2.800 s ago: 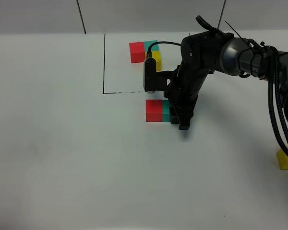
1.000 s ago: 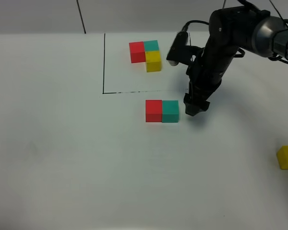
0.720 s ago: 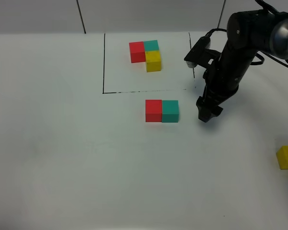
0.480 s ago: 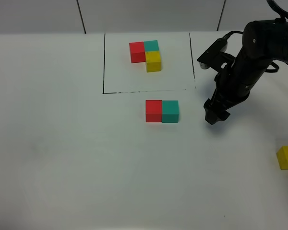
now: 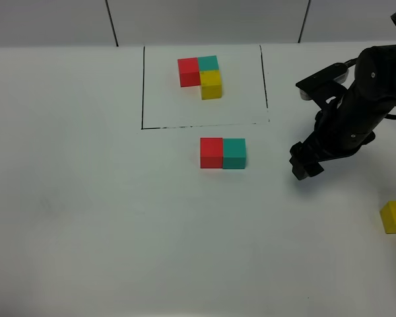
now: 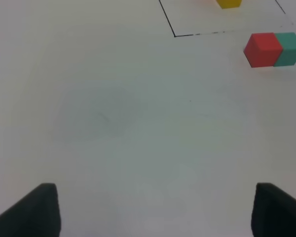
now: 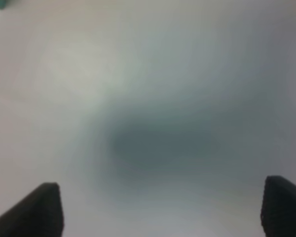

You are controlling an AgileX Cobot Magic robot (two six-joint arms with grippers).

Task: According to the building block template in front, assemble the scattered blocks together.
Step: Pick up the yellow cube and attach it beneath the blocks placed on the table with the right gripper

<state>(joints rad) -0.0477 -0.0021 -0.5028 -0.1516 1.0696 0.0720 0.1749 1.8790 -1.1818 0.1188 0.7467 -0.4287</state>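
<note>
The building block template (image 5: 203, 74) is a red, teal and yellow cluster inside a black drawn rectangle at the back. A loose red cube (image 5: 211, 152) and a loose teal cube (image 5: 234, 153) sit joined side by side in front of the frame; they also show in the left wrist view, the red cube (image 6: 262, 49) next to the teal cube (image 6: 289, 48). The loose yellow cube (image 5: 395, 217) lies at the far right edge. My right gripper (image 5: 305, 166) hangs open and empty to the right of the teal cube. My left gripper (image 6: 155, 210) is open and empty over bare table.
The white table (image 5: 105, 218) spreads wide on the left and in front. The frame's black line (image 5: 143, 86) runs along the template's left. The right arm (image 5: 356, 99) stretches in from the right edge.
My right gripper has left the teal cube and swung right and slightly toward the front, away from the joined pair. The cubes have not moved.
</note>
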